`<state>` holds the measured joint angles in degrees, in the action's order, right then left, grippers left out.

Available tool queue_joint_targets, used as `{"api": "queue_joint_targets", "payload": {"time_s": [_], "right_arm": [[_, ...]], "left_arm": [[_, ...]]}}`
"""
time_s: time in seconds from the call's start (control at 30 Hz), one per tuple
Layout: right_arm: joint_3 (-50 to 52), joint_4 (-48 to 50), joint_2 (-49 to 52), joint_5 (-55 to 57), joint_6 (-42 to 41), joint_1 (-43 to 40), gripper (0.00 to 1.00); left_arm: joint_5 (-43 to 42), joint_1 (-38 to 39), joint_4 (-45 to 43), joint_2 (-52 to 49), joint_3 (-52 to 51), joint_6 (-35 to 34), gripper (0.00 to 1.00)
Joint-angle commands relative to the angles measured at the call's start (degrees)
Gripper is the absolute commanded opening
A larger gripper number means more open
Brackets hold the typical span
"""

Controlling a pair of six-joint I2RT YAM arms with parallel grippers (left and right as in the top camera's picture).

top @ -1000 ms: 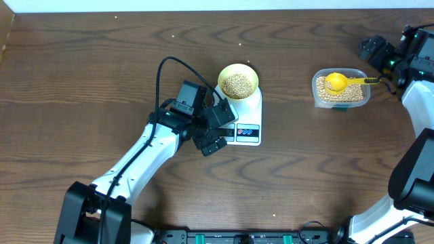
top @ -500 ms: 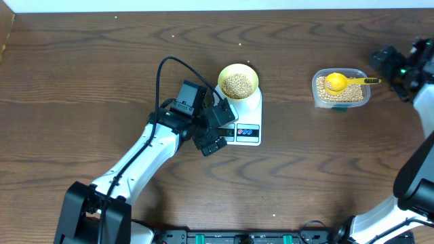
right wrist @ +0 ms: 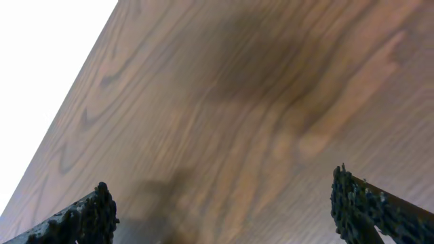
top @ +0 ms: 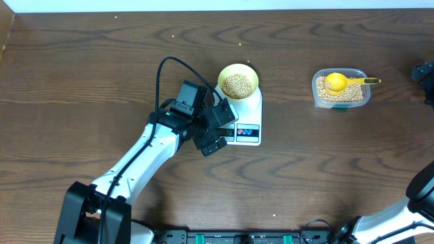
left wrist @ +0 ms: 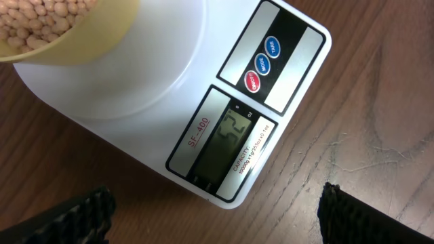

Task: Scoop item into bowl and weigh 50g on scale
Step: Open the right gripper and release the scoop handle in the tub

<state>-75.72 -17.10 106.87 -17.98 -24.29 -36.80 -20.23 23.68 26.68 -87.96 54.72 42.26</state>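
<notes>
The pale yellow bowl (top: pixel 238 83) holds tan beans (top: pixel 237 85) and stands on the white scale (top: pixel 248 116). My left gripper (top: pixel 224 130) hovers open at the scale's front left corner, its jaws wide apart with nothing between them. In the left wrist view the scale's display (left wrist: pixel 227 139) and its round buttons (left wrist: pixel 263 64) show, with the bowl (left wrist: pixel 64 44) and beans (left wrist: pixel 30 20) at the top left. My right gripper (right wrist: pixel 224 210) is open over bare table, and only a dark bit of that gripper (top: pixel 424 71) shows at the overhead view's right edge.
A clear plastic tub (top: pixel 341 98) of beans sits at the right, with a yellow handled scoop (top: pixel 337 82) resting in it. The wooden table (top: pixel 102 81) runs to a pale far edge at the top.
My right arm has drawn away to the right from the tub, its gripper almost out of the overhead view. The left arm, bowl and scale have not moved.
</notes>
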Motion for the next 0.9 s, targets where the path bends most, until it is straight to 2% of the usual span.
{"api": "queue_joint_targets", "payload": {"time_s": [0.0,0.2,0.37,0.67,0.77,0.87], "right_arm": [[-0.2,-0.1,-0.8,0.1,0.8,-1.2,0.99],[3.0,0.0,-1.3,0.1,0.8,3.9,0.99],[10.6,-0.1,-3.5,0.1,0.8,13.8,0.99],[19.9,-2.9,-13.2,0.1,0.8,29.5,0.99],[20.9,-4.6,-17.2,4.7,5.4,34.3,0.99],[20.9,-5.0,-21.3,6.7,5.6,37.9,0.99]], "left_arm": [[0.3,-0.2,0.0,0.2,-0.1,0.6,0.98],[0.3,-0.2,0.0,0.2,-0.1,0.6,0.98],[0.3,-0.2,0.0,0.2,-0.1,0.6,0.98],[0.3,-0.6,0.0,0.2,-0.1,0.6,0.98],[0.3,-0.6,0.0,0.2,-0.1,0.6,0.97],[0.3,-0.6,0.0,0.2,-0.1,0.6,0.98]]}}
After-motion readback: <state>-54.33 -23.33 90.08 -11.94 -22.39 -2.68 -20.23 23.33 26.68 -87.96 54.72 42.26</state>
